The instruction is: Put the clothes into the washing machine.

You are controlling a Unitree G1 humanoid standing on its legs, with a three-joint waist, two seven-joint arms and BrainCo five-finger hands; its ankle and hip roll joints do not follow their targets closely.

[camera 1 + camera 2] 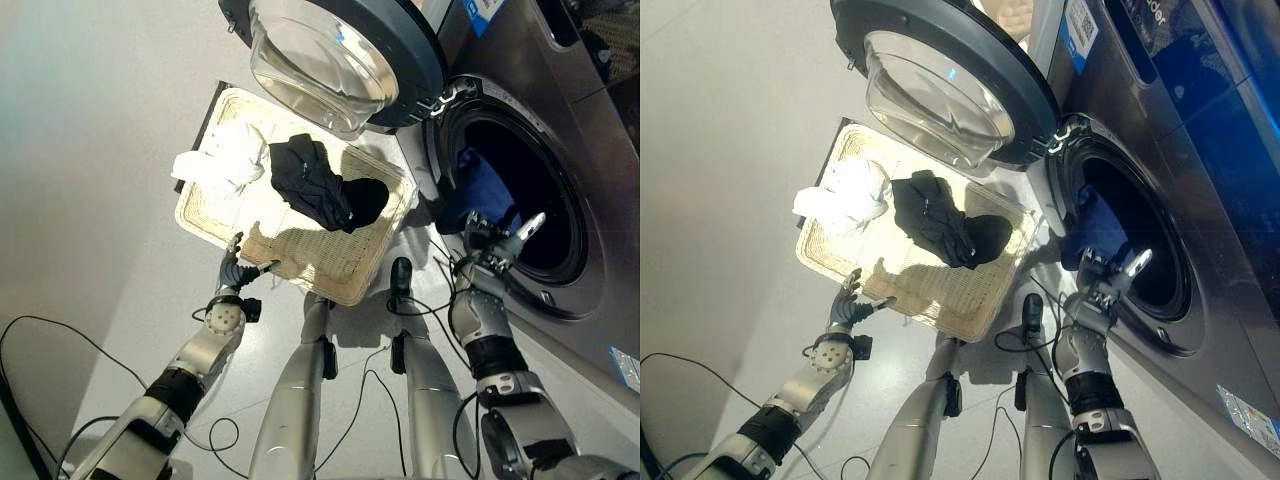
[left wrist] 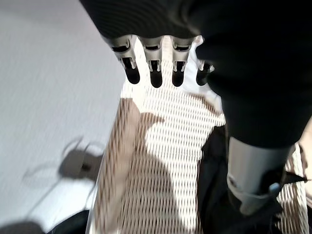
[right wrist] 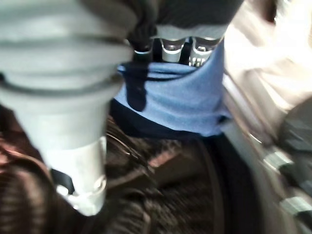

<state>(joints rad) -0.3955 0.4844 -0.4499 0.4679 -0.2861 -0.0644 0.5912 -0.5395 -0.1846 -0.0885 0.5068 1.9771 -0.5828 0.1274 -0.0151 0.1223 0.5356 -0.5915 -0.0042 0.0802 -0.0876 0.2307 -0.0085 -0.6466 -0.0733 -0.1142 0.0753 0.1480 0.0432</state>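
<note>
A flat woven basket (image 1: pixel 200 225) lies on the floor in front of the washing machine (image 1: pixel 590 130). A white garment (image 1: pixel 228 158) rests at its far left, and a black garment (image 1: pixel 320 185) lies in its middle. My left hand (image 1: pixel 232 270) hovers open at the basket's near edge, its straight fingers (image 2: pixel 156 78) above the bare weave, apart from the black garment (image 2: pixel 212 170). A blue garment (image 1: pixel 483 190) hangs at the near lip of the drum opening (image 1: pixel 545 215). My right hand (image 1: pixel 490 252) is just before that lip, fingers spread open, with the blue garment (image 3: pixel 180 97) right past them.
The round machine door (image 1: pixel 340 50) stands swung open over the basket's far right corner. Pale bare floor stretches to the left of the basket.
</note>
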